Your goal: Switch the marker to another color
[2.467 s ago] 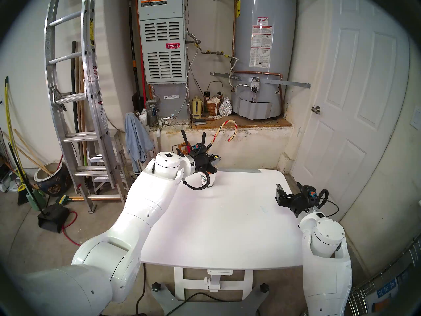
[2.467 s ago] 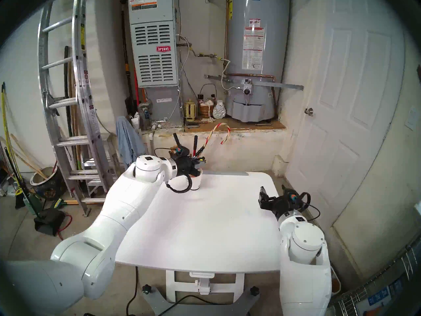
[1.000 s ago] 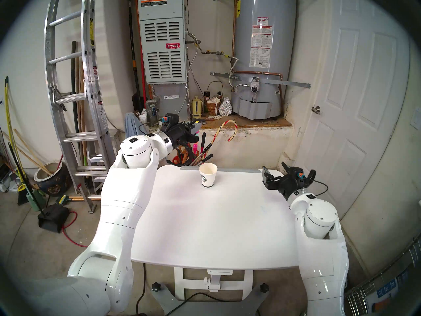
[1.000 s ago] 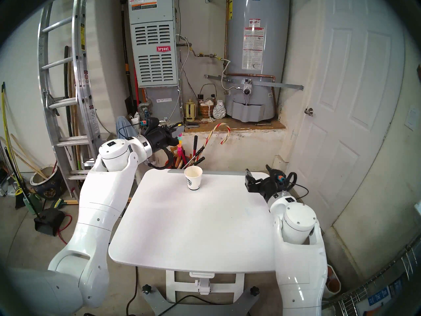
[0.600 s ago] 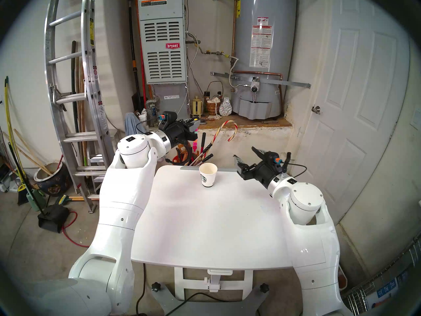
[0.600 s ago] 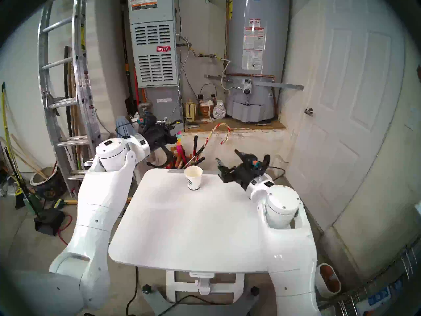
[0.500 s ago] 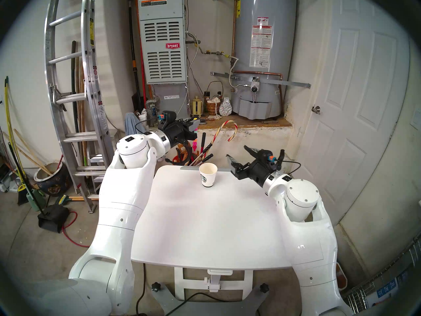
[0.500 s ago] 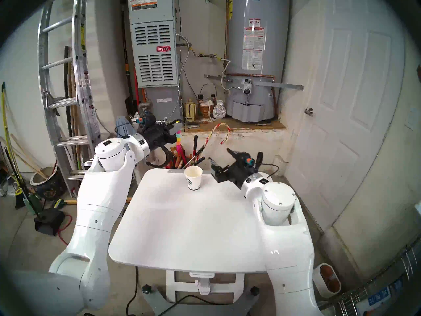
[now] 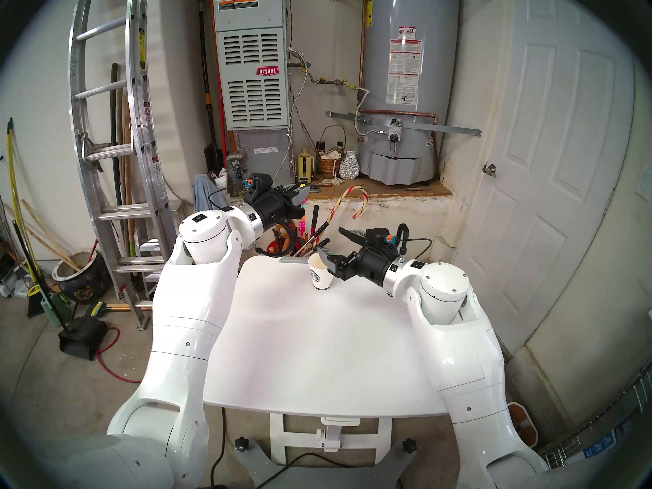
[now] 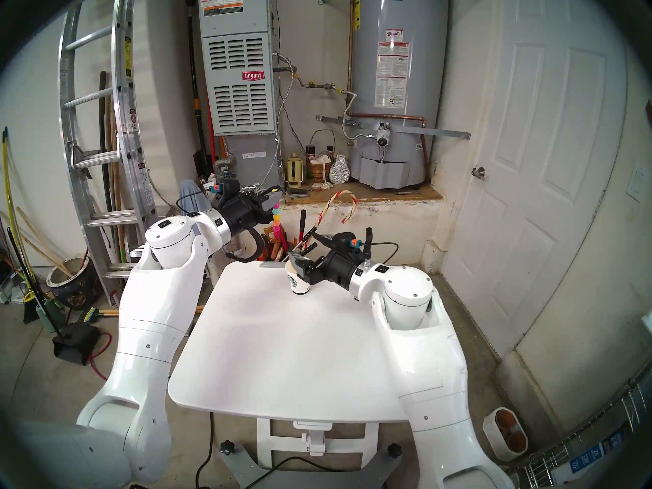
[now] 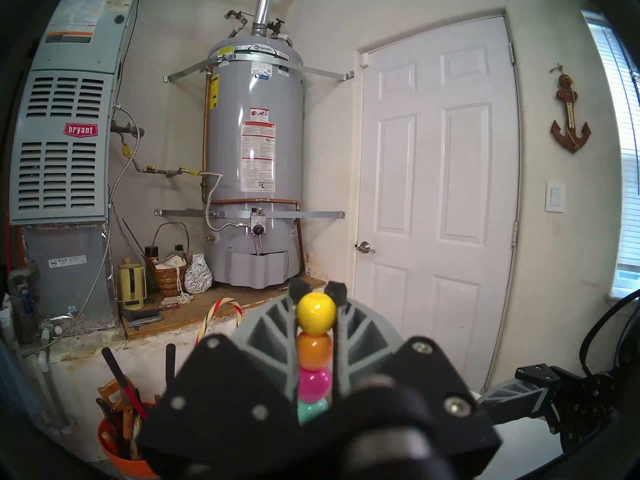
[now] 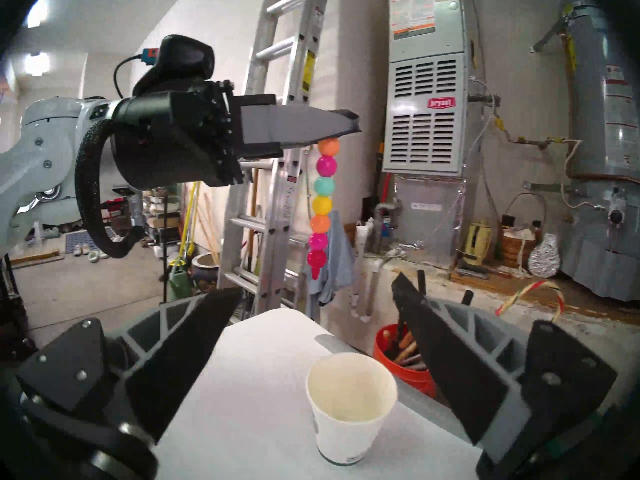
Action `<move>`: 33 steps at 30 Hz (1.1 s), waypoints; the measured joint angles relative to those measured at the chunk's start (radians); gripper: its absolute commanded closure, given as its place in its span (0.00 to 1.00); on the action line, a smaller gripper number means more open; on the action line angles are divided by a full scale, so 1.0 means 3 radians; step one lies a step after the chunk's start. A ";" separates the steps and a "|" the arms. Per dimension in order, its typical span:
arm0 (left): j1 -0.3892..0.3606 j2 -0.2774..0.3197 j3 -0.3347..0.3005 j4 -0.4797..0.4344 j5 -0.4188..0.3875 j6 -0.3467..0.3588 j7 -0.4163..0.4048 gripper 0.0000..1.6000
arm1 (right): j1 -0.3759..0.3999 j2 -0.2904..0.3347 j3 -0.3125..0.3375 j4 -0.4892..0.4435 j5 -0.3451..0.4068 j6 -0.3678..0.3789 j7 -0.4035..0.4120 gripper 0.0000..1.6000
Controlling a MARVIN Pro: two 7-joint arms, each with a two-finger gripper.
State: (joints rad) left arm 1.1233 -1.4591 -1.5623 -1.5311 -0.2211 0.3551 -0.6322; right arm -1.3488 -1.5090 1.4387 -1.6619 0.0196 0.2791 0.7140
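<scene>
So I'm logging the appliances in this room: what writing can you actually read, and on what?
"bryant": red badge on the furnace.
"A.O. Smith": band at the top of the water heater.
Warning stickers on the water heater front: too small to read.
Stickers on the ladder: too small to read.
Green logo on the paper cup: no words readable.

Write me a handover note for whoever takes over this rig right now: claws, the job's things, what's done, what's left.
Left claw: shut on the top of the slim marker of stacked yellow, orange, pink and teal balls, which hangs upright in the air over the far part of the table.
Right claw: open, empty, above the white paper cup with a green logo on the white table.
Done: marker lifted clear of the cup.
Left: the colour swap itself; no segment pulled off yet.
</scene>
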 measured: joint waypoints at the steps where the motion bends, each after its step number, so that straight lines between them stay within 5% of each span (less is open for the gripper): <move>1: 0.0007 -0.0002 0.0002 -0.0012 0.0000 0.0006 -0.0003 1.00 | 0.0021 -0.0008 -0.0015 0.0022 0.0005 -0.0009 0.0017 0.00; 33: 0.0289 -0.0019 -0.0014 -0.0431 -0.0012 0.0167 -0.0149 1.00 | 0.0332 -0.0084 -0.0193 0.0246 -0.0136 -0.0291 0.0040 0.00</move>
State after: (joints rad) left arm 1.2102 -1.4649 -1.5666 -1.6605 -0.2246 0.4053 -0.6767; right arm -1.2493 -1.5343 1.3809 -1.5881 -0.0213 0.1917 0.7261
